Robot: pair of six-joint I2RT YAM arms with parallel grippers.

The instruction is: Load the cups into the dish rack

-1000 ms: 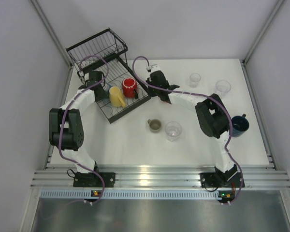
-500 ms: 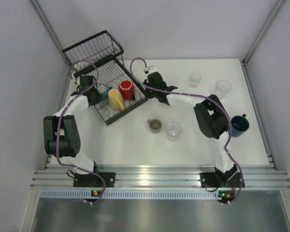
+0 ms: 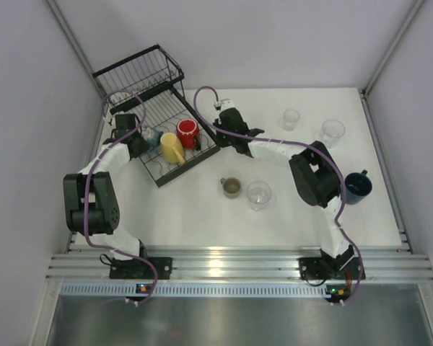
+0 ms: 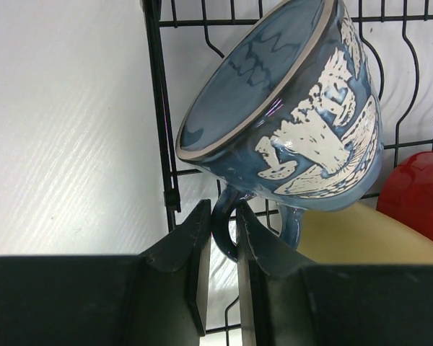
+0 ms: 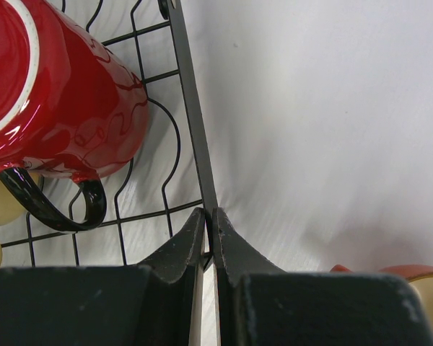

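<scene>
The black wire dish rack (image 3: 138,73) stands at the back left, its low tray holding a yellow cup (image 3: 172,147) and a red cup (image 3: 188,133). My left gripper (image 4: 224,216) is shut on the handle of a blue patterned cup (image 4: 289,108), which hangs tilted over the tray's left side (image 3: 151,137). On the tray's right side, my right gripper (image 5: 209,220) is shut on the rack's rim wire (image 5: 191,108), next to the red cup (image 5: 58,94). An olive-grey mug (image 3: 232,187), a dark blue mug (image 3: 358,186) and clear tumblers (image 3: 258,194) stand on the table.
Two of the clear tumblers (image 3: 291,119) (image 3: 333,131) stand at the back right. An orange-red rim (image 5: 411,272) shows at the lower right of the right wrist view. Grey walls close in the left side and the back, close to the rack.
The rack has shifted a little to the left with my right gripper on its rim. My left arm moved a little left, and the blue cup came further into view.
</scene>
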